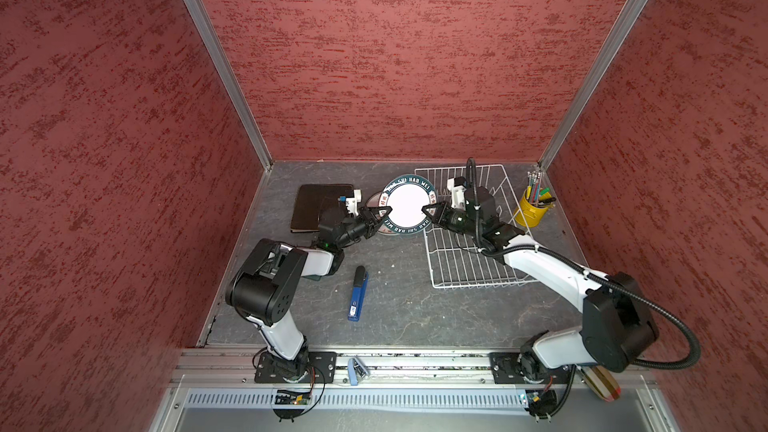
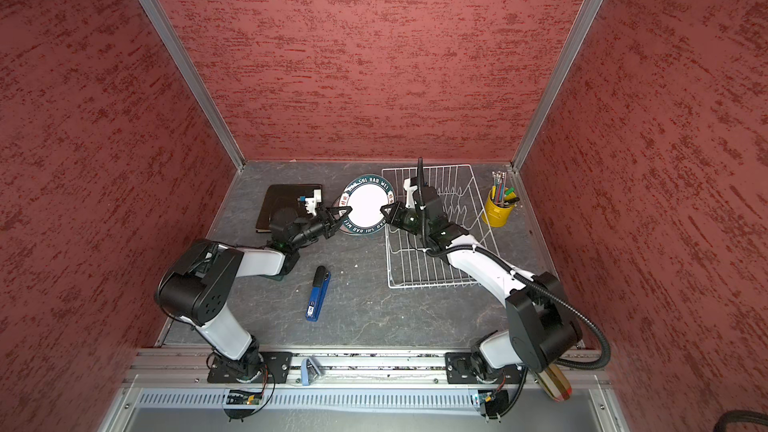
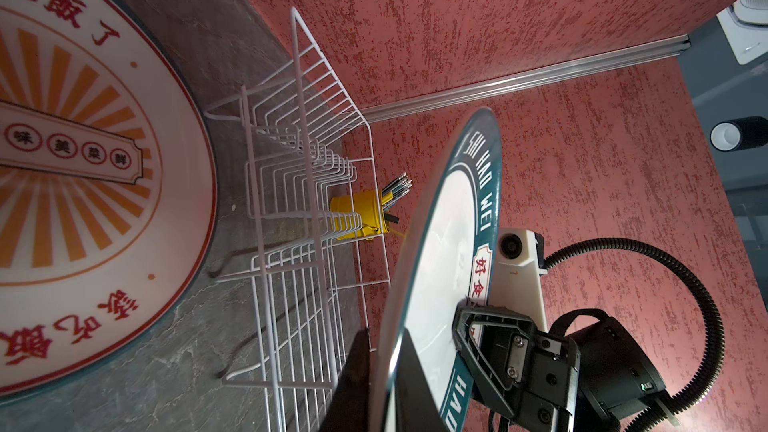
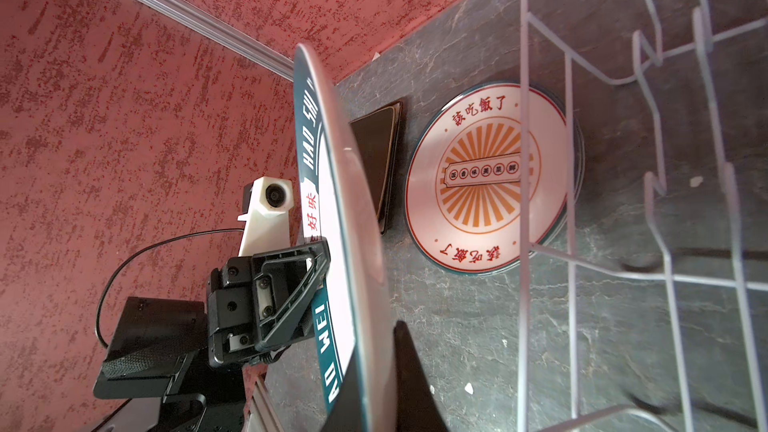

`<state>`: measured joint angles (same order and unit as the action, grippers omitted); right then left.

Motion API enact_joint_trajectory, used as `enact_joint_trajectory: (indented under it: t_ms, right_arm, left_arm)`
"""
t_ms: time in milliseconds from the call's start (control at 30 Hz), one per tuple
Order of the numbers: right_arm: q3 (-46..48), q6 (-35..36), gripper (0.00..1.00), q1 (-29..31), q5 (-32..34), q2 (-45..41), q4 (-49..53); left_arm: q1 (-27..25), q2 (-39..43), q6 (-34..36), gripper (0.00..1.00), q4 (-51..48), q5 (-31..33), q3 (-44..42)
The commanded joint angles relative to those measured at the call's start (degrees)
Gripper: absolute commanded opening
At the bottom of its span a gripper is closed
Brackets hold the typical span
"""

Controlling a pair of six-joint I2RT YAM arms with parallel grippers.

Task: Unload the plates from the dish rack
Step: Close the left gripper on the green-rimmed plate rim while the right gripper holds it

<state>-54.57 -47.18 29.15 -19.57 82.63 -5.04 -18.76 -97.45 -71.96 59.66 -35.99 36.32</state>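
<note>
A round white plate with a dark lettered rim (image 1: 407,209) (image 2: 368,209) hangs tilted above the table, left of the dish rack (image 1: 469,268) (image 2: 424,268). My left gripper (image 1: 384,214) (image 3: 384,384) is shut on its left rim, one finger on each face. Shut on the opposite rim is my right gripper (image 1: 428,209) (image 4: 374,388). Below the held plate a sunburst plate (image 3: 83,180) (image 4: 484,176) lies flat on the table. Dark brown square plates (image 1: 316,205) (image 4: 378,160) lie further left. No plates show in the rack.
A yellow cup of pencils (image 1: 532,209) stands right of the rack by the back right corner. In front of the plates, on the grey table, lies a blue stapler (image 1: 357,292). Red walls close in the table on three sides.
</note>
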Motion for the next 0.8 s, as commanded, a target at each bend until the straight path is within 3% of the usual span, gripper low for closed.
enact_joint_trajectory:
  t_ms: [0, 167, 367, 633, 700, 767]
  right_arm:
    - [-0.13, 2.83, 0.00, 0.80, -6.12, 0.34, -4.91]
    - [0.86, 0.63, 0.00, 0.30, -9.28, 0.34, -8.84]
    - [0.84, 0.60, 0.00, 0.21, -9.85, 0.26, -8.42]
    - [0.68, 0.76, 0.00, -0.05, -10.36, 0.34, -7.97]
    - [0.52, 0.85, 0.10, -0.21, -10.72, 0.34, -7.97]
    - [0.25, 0.85, 0.25, -0.31, -11.22, 1.85, -7.97]
  left_arm:
    - [-0.31, 1.29, -0.90, 0.06, -1.11, -0.29, -0.60]
    - [-0.31, 1.47, -0.48, 0.18, -1.65, -0.14, -0.64]
    - [-0.31, 1.30, -0.47, 0.20, -1.30, -0.16, -0.72]
    - [-0.22, 1.45, -0.50, 0.04, -1.30, -0.10, -0.90]
    - [-0.14, 1.47, -0.55, 0.00, -1.22, -0.08, -1.02]
    - [-0.05, 1.56, -0.62, 0.00, -1.06, -0.09, -1.15]
